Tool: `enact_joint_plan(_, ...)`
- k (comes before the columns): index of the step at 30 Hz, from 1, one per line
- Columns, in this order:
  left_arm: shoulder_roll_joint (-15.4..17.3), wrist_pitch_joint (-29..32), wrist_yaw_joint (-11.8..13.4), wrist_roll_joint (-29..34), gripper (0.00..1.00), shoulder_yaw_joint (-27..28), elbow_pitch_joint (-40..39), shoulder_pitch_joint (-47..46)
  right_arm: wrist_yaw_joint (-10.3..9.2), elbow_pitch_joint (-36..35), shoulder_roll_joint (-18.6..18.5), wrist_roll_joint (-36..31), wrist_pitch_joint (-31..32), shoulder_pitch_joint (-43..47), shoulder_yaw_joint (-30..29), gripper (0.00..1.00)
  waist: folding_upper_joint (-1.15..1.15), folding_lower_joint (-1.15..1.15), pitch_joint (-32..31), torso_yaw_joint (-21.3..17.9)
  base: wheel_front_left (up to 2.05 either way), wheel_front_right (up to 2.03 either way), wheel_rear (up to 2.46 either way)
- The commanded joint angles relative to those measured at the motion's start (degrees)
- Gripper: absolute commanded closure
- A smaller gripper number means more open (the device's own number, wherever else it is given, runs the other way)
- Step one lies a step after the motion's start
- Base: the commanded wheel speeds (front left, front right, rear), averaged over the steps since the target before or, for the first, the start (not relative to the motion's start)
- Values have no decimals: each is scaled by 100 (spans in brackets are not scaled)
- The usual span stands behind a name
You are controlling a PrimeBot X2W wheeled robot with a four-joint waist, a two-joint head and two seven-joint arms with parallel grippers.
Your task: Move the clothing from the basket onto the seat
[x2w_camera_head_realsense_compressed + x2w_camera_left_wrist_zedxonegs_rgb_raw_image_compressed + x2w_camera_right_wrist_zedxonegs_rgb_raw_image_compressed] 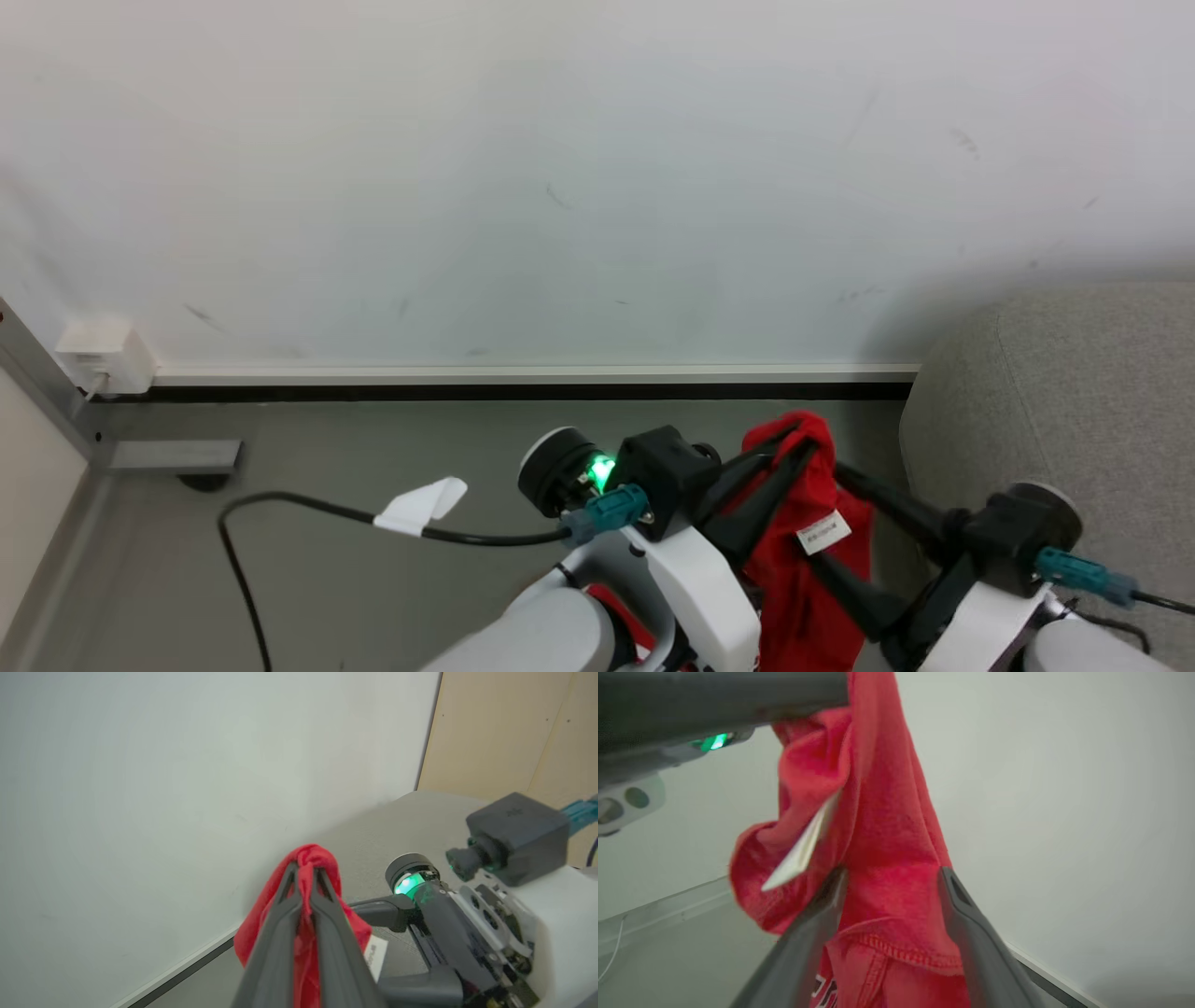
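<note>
Clothing (789,588) hangs in the air, pinched at its top fold by my left gripper (306,868), jaws clamped together on it. Right gripper (893,873) is spread wide, fingers straddling the drape lower down, not squeezing. Fabric looks soft and light, so I expect sag and swing; a second hold low on the drape should tame it. Seat (1074,392) is right, rounded edge; wall (560,187) is close, so free room is leftward.
</note>
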Motion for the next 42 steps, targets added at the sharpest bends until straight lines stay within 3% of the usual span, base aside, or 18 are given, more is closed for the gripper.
enact_joint_plan(1,-49,-34,-42,-37,100,-19,-69,1,-13,117,87,160,5,-101,190,0,0,0,3,-9,0,0,0)
enact_joint_plan(3,-64,-25,-58,-62,100,-55,-90,4,-13,211,164,344,-16,-165,366,6,0,0,12,-22,0,0,0)
enact_joint_plan(4,-71,-27,-62,-65,100,-59,-95,8,-13,242,183,404,-36,-210,449,47,0,0,19,-31,0,0,0)
enact_joint_plan(5,-71,-31,-62,-67,100,-67,-91,13,-12,257,221,501,-69,-228,536,54,0,0,23,-41,0,0,0)
enact_joint_plan(7,-65,-29,-67,-87,100,-74,-65,21,-13,271,238,635,-121,-302,696,96,0,0,46,-64,0,0,0)
enact_joint_plan(8,-55,-30,-68,-83,100,-80,-45,19,-13,280,229,704,-158,-346,752,100,0,0,56,-74,0,0,0)
enact_joint_plan(18,-11,-100,26,-95,100,-36,74,31,-13,236,21,1149,-342,-517,850,100,0,0,136,-217,0,0,0)
enact_joint_plan(20,18,-175,83,-50,55,5,129,51,-12,207,-88,1238,-371,-440,710,100,0,0,181,-315,0,0,0)
enact_joint_plan(22,39,-229,130,-15,0,31,176,68,-13,155,-138,1264,-368,-384,565,100,0,0,212,-404,0,0,0)
enact_joint_plan(42,-62,-465,183,87,0,-87,568,-2,-13,-361,-435,863,-368,286,-1318,100,0,0,663,-2088,0,0,0)
